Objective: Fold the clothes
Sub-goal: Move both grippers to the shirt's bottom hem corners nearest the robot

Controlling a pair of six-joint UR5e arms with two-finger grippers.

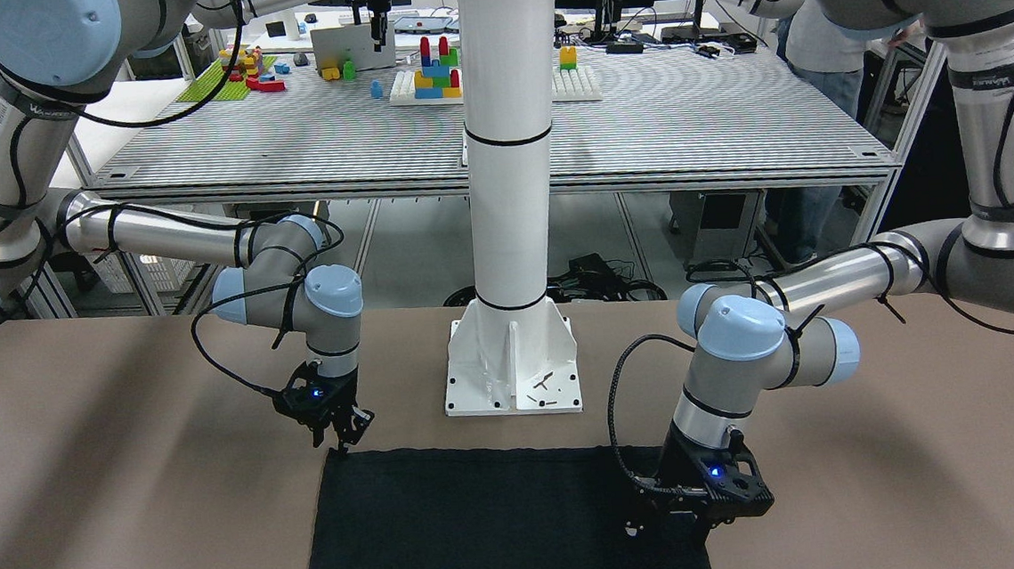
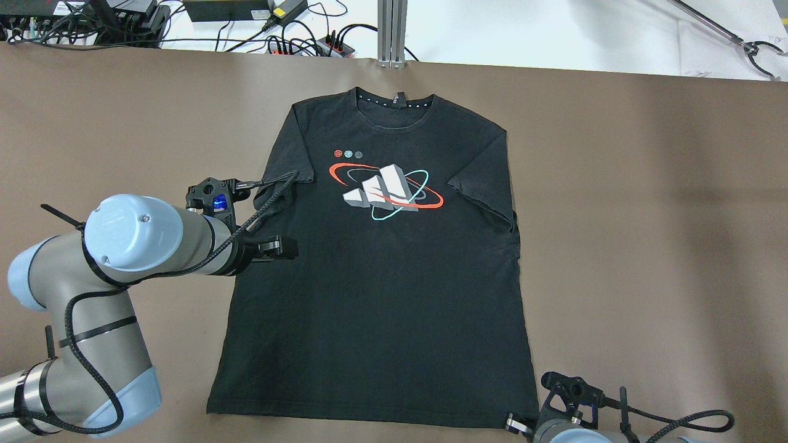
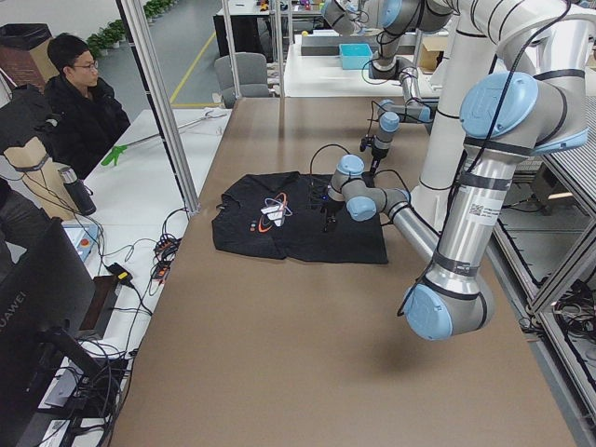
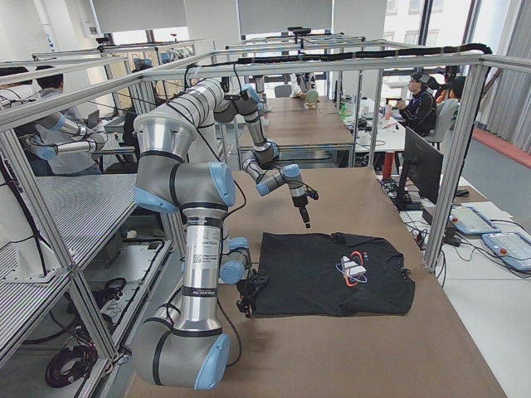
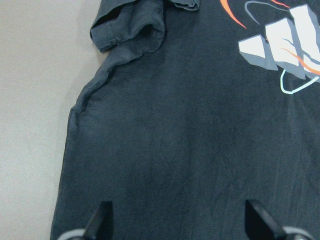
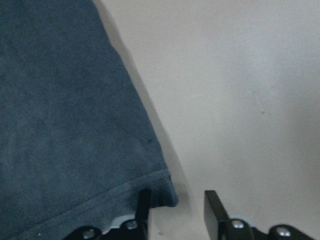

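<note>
The clothes are one black T-shirt [image 2: 381, 277] with a white, red and teal print [image 2: 385, 191], spread flat on the brown table, collar at the far side. My left gripper [image 5: 177, 220] hovers open over the shirt's left side, just below the crumpled left sleeve [image 5: 127, 27]; its fingers [image 5: 100, 220] are spread wide. My right gripper [image 6: 177, 207] is open at the shirt's near right hem corner [image 6: 162, 192], which lies against one finger [image 6: 144, 202]. In the front-facing view the right gripper [image 1: 340, 430] stands over that corner, and the left gripper's fingers are visible beneath its body.
A white pole's base plate [image 1: 513, 378] stands on the table just behind the shirt's hem. Cables and power strips [image 2: 308, 43] lie past the table's far edge, and a grabber tool [image 2: 757, 49] at the far right. A person [image 3: 79, 102] sits beside the table.
</note>
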